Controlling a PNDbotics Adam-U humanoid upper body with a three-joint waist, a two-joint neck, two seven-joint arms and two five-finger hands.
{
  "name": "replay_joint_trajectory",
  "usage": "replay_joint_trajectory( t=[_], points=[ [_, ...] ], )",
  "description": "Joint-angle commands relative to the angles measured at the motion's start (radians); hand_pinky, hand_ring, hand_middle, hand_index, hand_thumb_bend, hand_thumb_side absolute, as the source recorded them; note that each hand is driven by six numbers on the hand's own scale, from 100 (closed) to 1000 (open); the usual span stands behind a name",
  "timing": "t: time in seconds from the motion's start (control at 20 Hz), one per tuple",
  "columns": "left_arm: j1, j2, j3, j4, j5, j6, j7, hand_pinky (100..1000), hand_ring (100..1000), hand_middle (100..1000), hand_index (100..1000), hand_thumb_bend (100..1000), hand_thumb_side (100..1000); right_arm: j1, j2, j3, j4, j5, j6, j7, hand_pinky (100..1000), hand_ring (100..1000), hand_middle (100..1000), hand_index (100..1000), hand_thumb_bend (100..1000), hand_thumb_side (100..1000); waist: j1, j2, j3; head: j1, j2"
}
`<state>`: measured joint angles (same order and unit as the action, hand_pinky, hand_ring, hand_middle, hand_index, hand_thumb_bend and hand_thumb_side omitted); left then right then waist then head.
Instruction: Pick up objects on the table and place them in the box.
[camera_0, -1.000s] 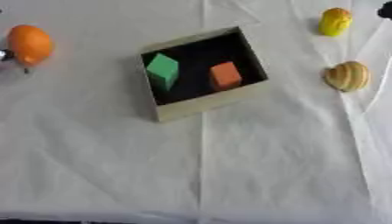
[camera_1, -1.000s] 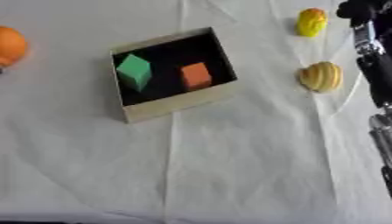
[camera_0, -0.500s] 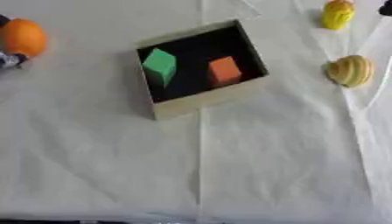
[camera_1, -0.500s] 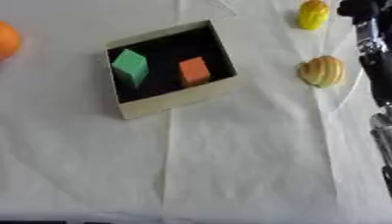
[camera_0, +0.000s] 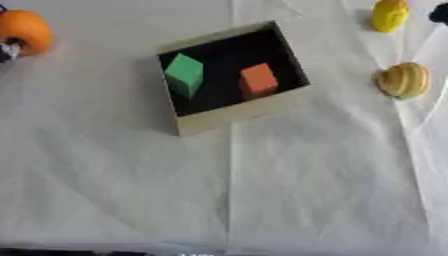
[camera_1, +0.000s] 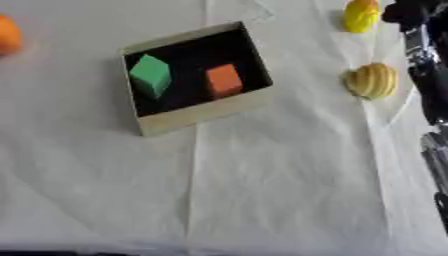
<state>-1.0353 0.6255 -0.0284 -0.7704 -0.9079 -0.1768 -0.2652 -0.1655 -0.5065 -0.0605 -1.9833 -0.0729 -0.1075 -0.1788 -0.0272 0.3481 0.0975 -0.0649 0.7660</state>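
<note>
Left eye view: box (camera_0: 234, 113), tan walls and dark floor, holding a green block (camera_0: 185, 74) and an orange block (camera_0: 259, 79), apart from each other; two items done. Still out on the white cloth (camera_0: 262, 200): an orange ball (camera_0: 24, 31) at the far left edge with something dark and pale touching it, possibly the left hand (camera_0: 7, 50), its fingers not readable; a yellow object (camera_0: 389, 15) top right; a ribbed tan shell-like object (camera_0: 404, 79) right of the box. Right eye view: the right arm (camera_1: 429, 75) along the right edge beside the shell; whether its hand is open I cannot tell. Three items left.
</note>
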Motion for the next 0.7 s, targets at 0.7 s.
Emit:
replay_joint_trajectory(
  t=[0.7],
  points=[
    [-0.031,-0.009,-0.221,-0.534,0.221,-0.127,-0.186,687,669,588,637,100,100,0.011,-0.051,-0.01,-0.017,-0.029,-0.011,0.001,923,771,684,775,100,662,-0.009,-0.089,0.024,-0.026,0.004]
  ],
)
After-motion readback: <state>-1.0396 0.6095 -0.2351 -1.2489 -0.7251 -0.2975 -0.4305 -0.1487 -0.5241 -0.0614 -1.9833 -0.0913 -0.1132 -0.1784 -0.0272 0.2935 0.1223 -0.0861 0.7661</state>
